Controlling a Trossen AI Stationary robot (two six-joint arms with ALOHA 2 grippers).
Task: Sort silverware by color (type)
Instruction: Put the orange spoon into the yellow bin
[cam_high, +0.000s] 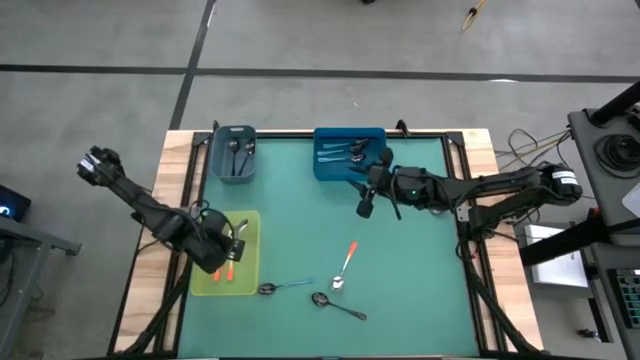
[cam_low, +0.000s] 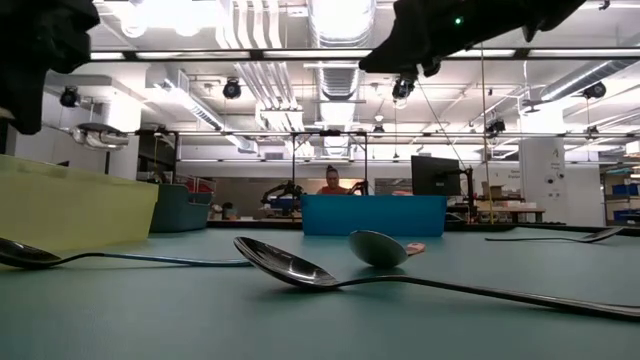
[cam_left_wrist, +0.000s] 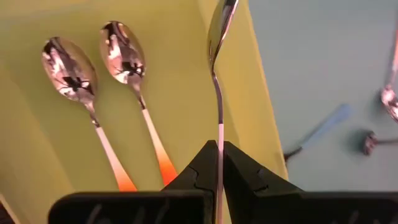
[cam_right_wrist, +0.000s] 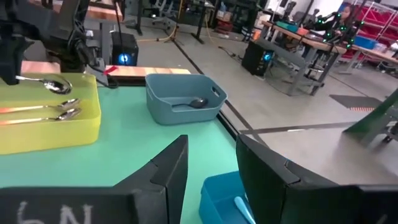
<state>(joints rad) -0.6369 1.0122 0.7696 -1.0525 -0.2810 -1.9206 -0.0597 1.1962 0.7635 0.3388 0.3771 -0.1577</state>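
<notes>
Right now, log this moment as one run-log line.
left gripper: shut on spoon over yellow bin | right gripper: open, empty, near blue bin | four utensils on mat

Camera placement: four views, one overhead, one at table level, two wrist-mounted.
The high view looks straight down on the whole green mat (cam_high: 330, 230). The low view faces level across it, close behind loose spoons. Both wrist views share the yellow tray (cam_left_wrist: 174, 81), the left's close, the right's from across the table.

I am operating in a robotics lab: workbenches (cam_right_wrist: 298, 34), a monitor (cam_low: 436, 176), exposed ceiling ducts (cam_low: 265, 80) and a seated person (cam_low: 331, 181) are showing.
</notes>
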